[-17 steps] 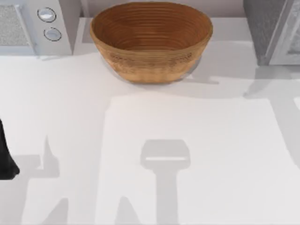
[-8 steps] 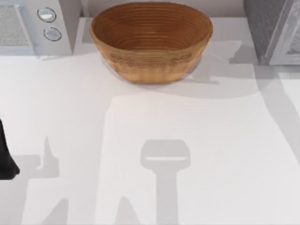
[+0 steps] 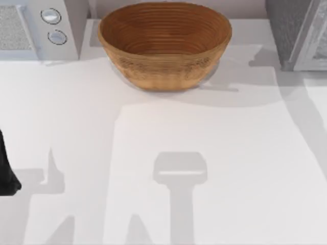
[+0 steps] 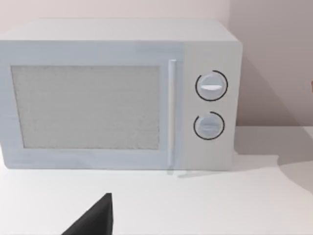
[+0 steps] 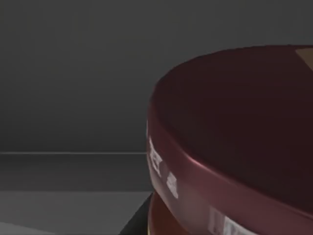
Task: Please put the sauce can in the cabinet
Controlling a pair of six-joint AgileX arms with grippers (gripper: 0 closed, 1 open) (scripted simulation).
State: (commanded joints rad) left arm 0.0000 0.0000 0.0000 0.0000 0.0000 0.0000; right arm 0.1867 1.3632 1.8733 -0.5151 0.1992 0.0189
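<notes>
The sauce can (image 5: 234, 147) sits very close in the right wrist view, showing its dark maroon lid and a strip of label below. Behind it are a dark grey wall (image 5: 73, 73) and a flat grey floor. The cabinet (image 3: 286, 25) stands at the table's back right corner, with a speckled dark grey side and a pale framed door panel (image 3: 314, 48). My right gripper is hard up against the can. My left arm (image 3: 5, 171) is parked at the table's left edge, and a dark tip of its gripper (image 4: 95, 220) points toward the microwave.
A large woven basket (image 3: 163, 66) stands at the back middle of the table. A light grey microwave (image 3: 38, 30) with two round knobs (image 4: 211, 86) is at the back left. The white tabletop (image 3: 214, 153) carries only arm shadows.
The right arm's shadow on the table's right side slid back toward the cabinet, mostly between the first two frames. The basket, microwave and left arm have not moved.
</notes>
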